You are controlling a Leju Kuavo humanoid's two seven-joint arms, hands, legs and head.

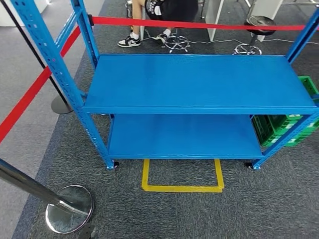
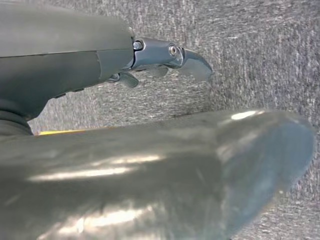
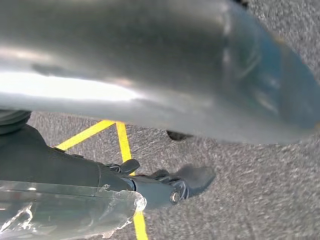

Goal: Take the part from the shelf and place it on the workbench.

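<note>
Head view: blue shelf point(image 1: 199, 82) straight ahead, yellow tape outline point(image 1: 182, 188) on the carpet at its foot, green crates point(image 1: 276, 127) behind its right end, chrome stanchion base point(image 1: 70, 209) near left, a seated person's legs point(image 1: 131, 37) beyond the shelf. Left wrist view: left hand point(image 2: 113, 65) hangs over grey carpet point(image 2: 245, 50), dark fingers point(image 2: 188, 60) stretched out nearly straight, thick thumb point(image 2: 170, 170) lying alongside and apart from them; released, nothing between thumb and fingers, touching nothing. A sliver of yellow tape shows by the wrist end of the hand. Right wrist view: right hand point(image 3: 113, 185) also hangs over carpet, fingers point(image 3: 188, 180) extended, thumb point(image 3: 151, 75) well apart from them, tape lines on the floor beyond the fingers. Clear crinkled plastic point(image 3: 75, 212) sits against the hand's cover, on the side away from the thumb; can't tell if it's the part, or whether the hand is grasping it. Part location otherwise can't be told.
</note>
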